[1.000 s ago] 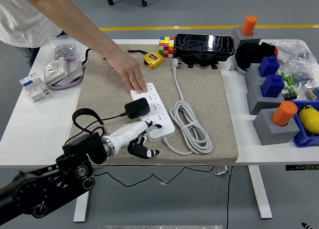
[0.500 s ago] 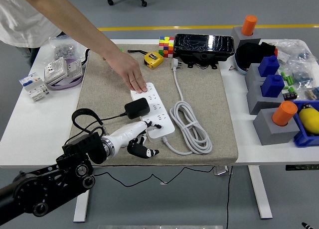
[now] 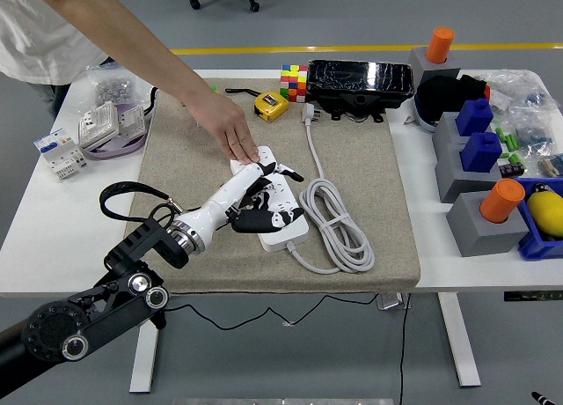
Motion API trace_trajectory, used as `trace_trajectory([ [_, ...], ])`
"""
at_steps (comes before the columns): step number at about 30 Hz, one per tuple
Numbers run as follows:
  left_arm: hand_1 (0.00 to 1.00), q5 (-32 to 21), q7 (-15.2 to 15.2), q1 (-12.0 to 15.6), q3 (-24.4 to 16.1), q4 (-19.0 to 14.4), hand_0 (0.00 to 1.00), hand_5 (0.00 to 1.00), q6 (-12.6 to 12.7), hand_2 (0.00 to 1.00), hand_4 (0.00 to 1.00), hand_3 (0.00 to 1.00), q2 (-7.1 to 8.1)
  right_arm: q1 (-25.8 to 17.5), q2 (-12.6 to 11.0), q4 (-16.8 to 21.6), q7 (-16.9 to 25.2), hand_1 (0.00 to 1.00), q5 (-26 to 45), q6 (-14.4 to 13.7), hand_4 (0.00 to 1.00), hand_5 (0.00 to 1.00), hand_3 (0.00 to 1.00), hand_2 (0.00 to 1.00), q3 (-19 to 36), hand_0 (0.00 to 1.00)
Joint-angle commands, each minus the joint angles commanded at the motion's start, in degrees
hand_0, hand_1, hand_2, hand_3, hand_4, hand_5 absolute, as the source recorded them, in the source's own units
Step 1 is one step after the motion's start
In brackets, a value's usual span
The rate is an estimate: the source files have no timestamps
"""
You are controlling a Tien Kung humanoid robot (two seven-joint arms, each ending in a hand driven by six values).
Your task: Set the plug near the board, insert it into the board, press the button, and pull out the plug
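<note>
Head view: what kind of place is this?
Likely a robotics lab or test bench: a white table on a grey floor with a yellow line, staged props like the power strip and grey blocks.

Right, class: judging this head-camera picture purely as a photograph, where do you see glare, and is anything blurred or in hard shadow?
Head view: lighting is even and soft, with no hard shadows on the beige mat; glare shows only on the glossy black box at the far edge; the left hand over the power strip is slightly soft, as is the person's hand pressing the strip's far end.

White board, beige mat
</note>
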Motion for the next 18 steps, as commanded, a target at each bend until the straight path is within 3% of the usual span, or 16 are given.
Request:
trace_trajectory([
  [15,0.063,1.2,3.6,0.1,-0.1,0.0,0.091,0.217,-1.7,0.135,0.761,0.651,0.10,0.0,-0.1,0.0,0.0,0.639,0.1,0.0,0.896,0.418,0.556,0.654,-0.3,0.539],
  [16,0.064,1.6,4.7,0.1,-0.1,-0.1,0.095,0.226,-2.3,0.134,0.760,0.710,0.13,0.0,-0.2,0.0,0.0,0.639,0.1,0.0,0.896,0.418,0.556,0.654,-0.3,0.537],
  [18,0.064,2.5,7.7,0.1,-0.2,-0.5,0.095,0.226,-4.4,0.134,0.760,0.710,0.20,0.0,-0.2,0.0,0.0,0.639,0.1,0.0,0.896,0.418,0.556,0.654,-0.3,0.537],
])
